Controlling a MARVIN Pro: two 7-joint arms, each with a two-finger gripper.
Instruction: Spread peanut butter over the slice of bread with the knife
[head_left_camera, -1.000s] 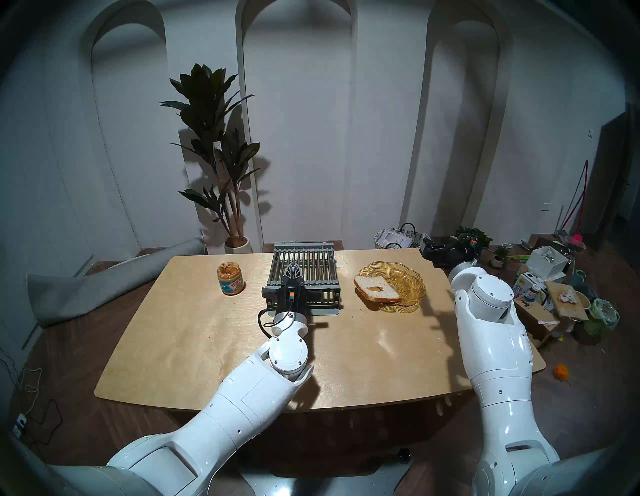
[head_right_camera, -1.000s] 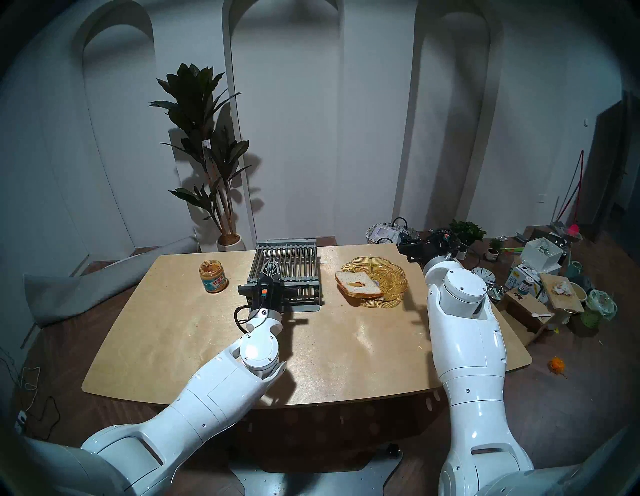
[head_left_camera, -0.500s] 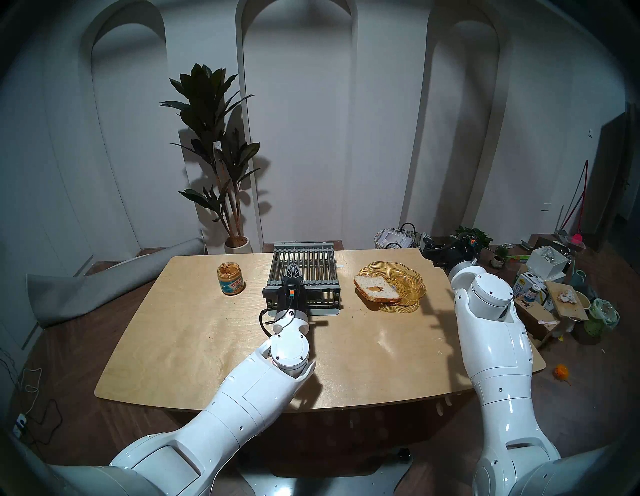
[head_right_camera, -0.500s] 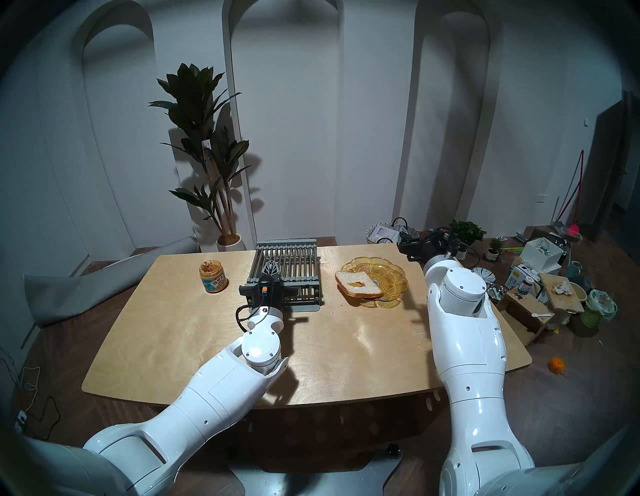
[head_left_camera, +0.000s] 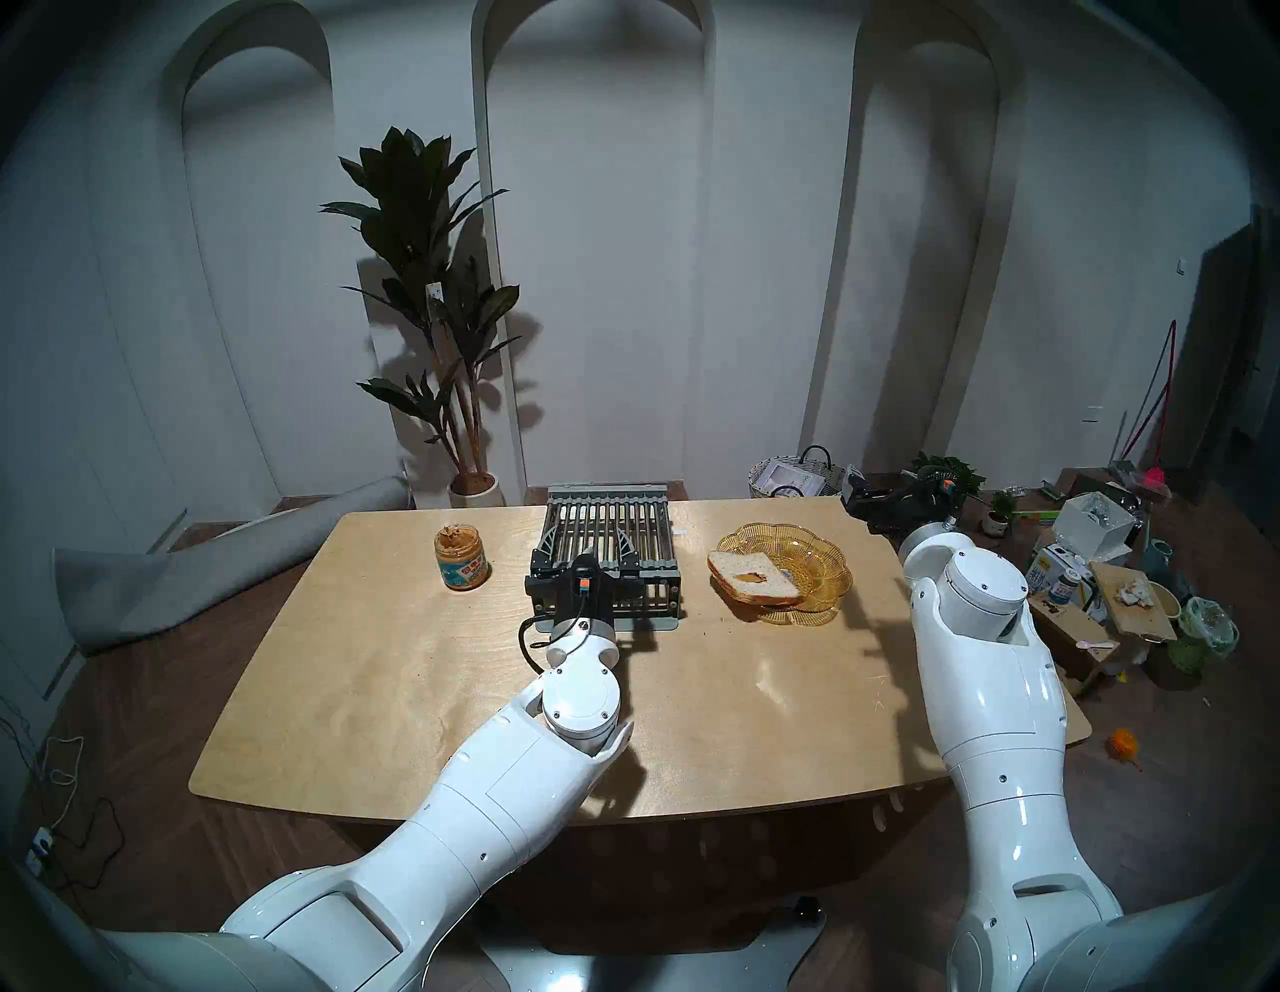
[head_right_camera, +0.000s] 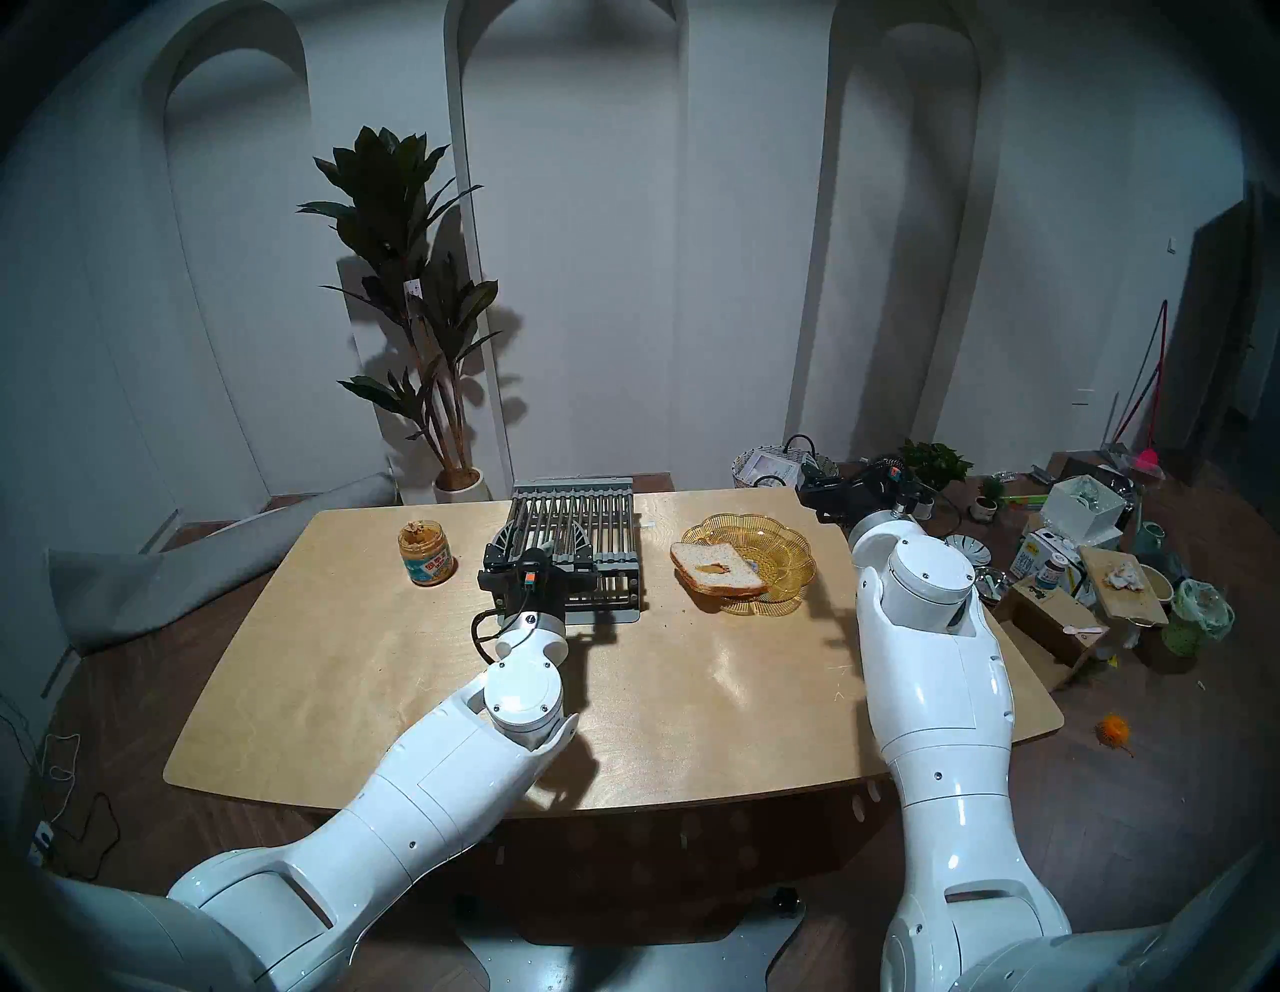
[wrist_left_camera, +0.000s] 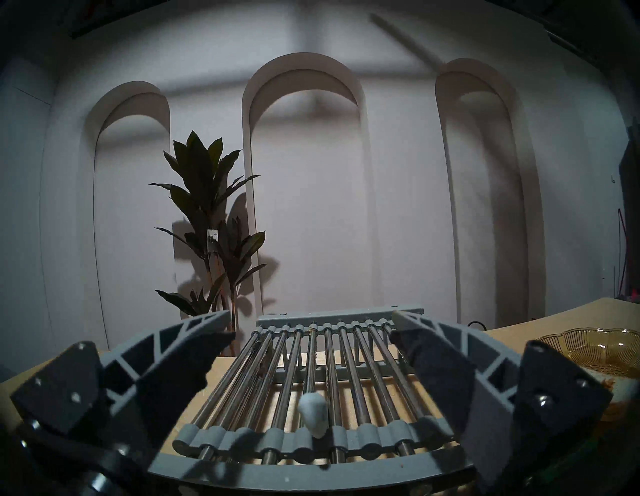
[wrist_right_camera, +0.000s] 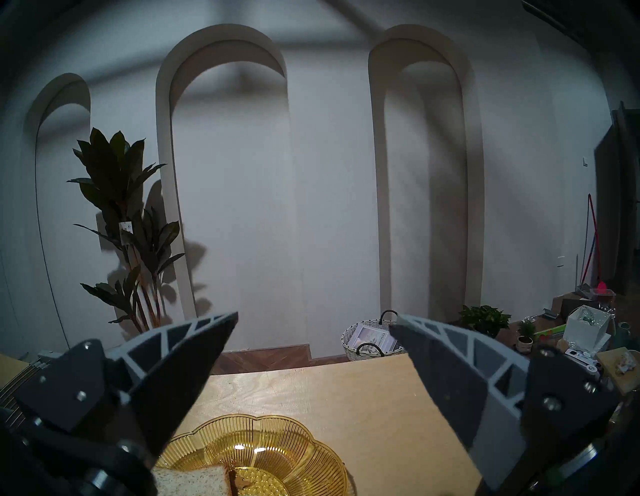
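Since a second ago our left gripper (head_left_camera: 587, 544) has spread its fingers wide, letting go of the knife (wrist_left_camera: 312, 414); we see the wooden table (head_left_camera: 415, 693) bearing the grey barred rack (head_left_camera: 637, 530), where the knife lies between bars; the bread slice (head_left_camera: 751, 575) rests on the amber plate (head_left_camera: 821, 554); the peanut butter jar (head_left_camera: 460, 557) stands left; our right gripper (wrist_right_camera: 313, 350) hangs spread apart.

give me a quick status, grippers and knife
Left gripper open over the rack, knife lying loose on it. Right gripper open, empty. Nothing blocking.
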